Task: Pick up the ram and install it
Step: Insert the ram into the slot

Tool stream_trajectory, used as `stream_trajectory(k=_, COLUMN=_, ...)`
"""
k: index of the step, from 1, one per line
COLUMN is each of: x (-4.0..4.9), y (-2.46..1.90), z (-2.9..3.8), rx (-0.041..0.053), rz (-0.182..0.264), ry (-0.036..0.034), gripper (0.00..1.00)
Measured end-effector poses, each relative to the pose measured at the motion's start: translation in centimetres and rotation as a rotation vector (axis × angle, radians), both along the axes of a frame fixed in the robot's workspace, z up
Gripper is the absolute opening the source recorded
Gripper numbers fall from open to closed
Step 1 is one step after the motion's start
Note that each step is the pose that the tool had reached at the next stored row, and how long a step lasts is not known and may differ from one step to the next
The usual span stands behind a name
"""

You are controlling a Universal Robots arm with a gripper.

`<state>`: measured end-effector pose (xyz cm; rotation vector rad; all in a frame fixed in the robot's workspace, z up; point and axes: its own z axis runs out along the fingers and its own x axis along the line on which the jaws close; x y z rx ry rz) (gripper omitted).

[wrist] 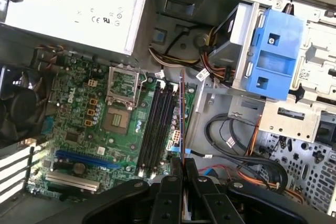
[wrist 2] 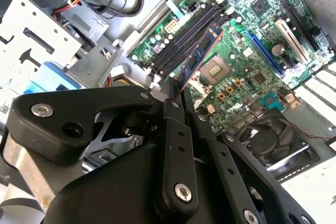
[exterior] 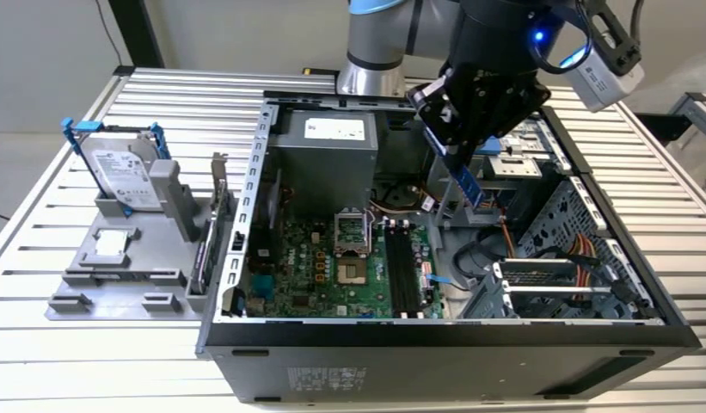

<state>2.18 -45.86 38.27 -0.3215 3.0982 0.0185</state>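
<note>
Your hand (exterior: 458, 159) is closed on the ram (exterior: 468, 182) and holds it in the air over the open computer case (exterior: 445, 335), above the far right part of the motherboard (exterior: 318, 267). The stick hangs down from the hand and touches nothing under it.

In the first wrist view you see the ram (wrist: 181, 108) edge-on, as a thin line that comes out between the two fingers (wrist: 191, 178). They pinch it on its flat faces, it seems at one short end. The black memory slots (exterior: 401, 274) lie below and nearer. The stick is well apart from them, so it is not yet seated.

I judge this part to be light and stiff, but thin and fragile — it does not forgive bending or a hard knock. The flat faces and the short edges are the good places to grip; the contact edge is better left free. Held by one end, it can perhaps turn a little in the grip.

On the worktop (exterior: 192, 95), at the exterior view's left, a hard drive (exterior: 121, 176) stands in a grey holder — it is not your part.
</note>
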Motion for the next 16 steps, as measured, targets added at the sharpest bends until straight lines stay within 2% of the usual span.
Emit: stream_trajectory(k=16, x=0.00, y=0.00, z=0.00, rx=0.0000, rz=-0.056, ry=0.0000, gripper=0.00)
